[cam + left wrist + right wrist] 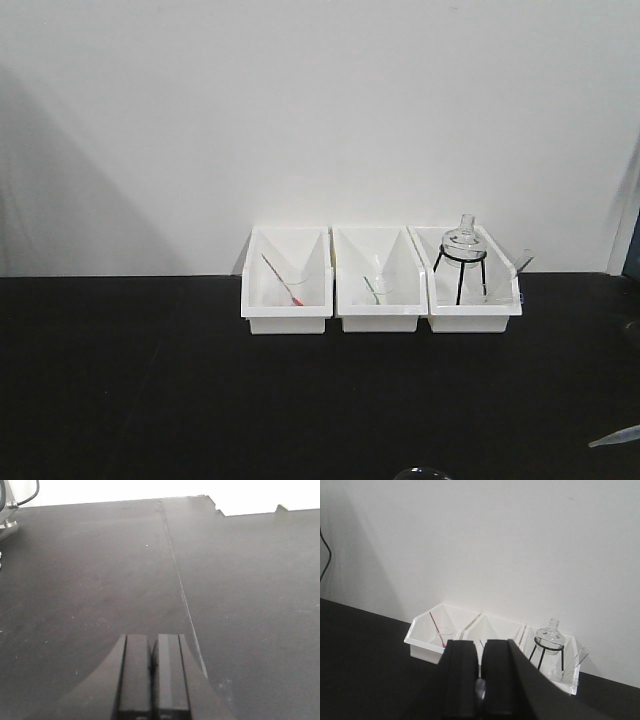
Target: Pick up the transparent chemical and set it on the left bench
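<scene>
Left black two-fingered pincer [152, 640]: flat pads drawn together, only a thin slit between, held above the black bench [90, 570] and aimed about level. Right black pincer [480, 644]: raised above that bench, aimed level, clamped on a slim translucent plastic pipette [480, 687].

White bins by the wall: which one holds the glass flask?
The right-hand bin, with the flask on a black wire stand; the left bin holds a red-tipped stick, the middle bin a green-tipped one.
</scene>
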Robot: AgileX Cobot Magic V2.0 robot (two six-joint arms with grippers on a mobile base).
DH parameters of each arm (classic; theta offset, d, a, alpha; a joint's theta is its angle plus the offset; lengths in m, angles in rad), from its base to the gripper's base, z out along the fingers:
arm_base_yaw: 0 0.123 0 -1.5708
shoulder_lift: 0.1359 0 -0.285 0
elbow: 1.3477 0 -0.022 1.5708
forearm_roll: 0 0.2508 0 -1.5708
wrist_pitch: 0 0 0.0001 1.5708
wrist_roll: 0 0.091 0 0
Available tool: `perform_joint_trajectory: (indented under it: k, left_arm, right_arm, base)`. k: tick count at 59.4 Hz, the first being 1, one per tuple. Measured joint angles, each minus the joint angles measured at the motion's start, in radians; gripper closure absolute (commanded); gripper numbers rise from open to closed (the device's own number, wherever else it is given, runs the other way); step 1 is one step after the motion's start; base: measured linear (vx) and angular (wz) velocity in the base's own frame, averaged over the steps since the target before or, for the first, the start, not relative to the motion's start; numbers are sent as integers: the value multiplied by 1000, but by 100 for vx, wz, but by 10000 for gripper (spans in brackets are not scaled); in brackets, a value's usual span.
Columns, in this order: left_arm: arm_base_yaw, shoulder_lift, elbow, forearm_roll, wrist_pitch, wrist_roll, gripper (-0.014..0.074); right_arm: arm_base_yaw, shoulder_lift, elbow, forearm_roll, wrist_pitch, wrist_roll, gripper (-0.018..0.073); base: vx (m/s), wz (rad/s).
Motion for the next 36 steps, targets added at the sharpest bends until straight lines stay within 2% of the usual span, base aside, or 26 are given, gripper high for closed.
perform_joint_trajectory:
  k: [4, 9, 17, 28, 36]
  left_arm:
    - [0, 0, 0, 0, 0, 0, 600]
    - [0, 0, 0, 0, 0, 0, 600]
    - [0, 0, 0, 0, 0, 0, 600]
    - [0, 0, 0, 0, 0, 0, 600]
    - [0, 0, 0, 0, 0, 0, 600]
  right_arm:
    - [0, 6, 0, 17, -17, 3, 564]
    - [0, 49, 0, 87, -43, 4, 564]
    - [0, 218, -19, 171, -127, -50, 564]
    - [0, 498, -109, 211, -302, -147, 564]
    - [0, 673, -163, 212, -372, -186, 564]
  base:
    - [0, 0]
    - [0, 0]
    - [0, 0]
    - [0, 0]
    - [0, 0]
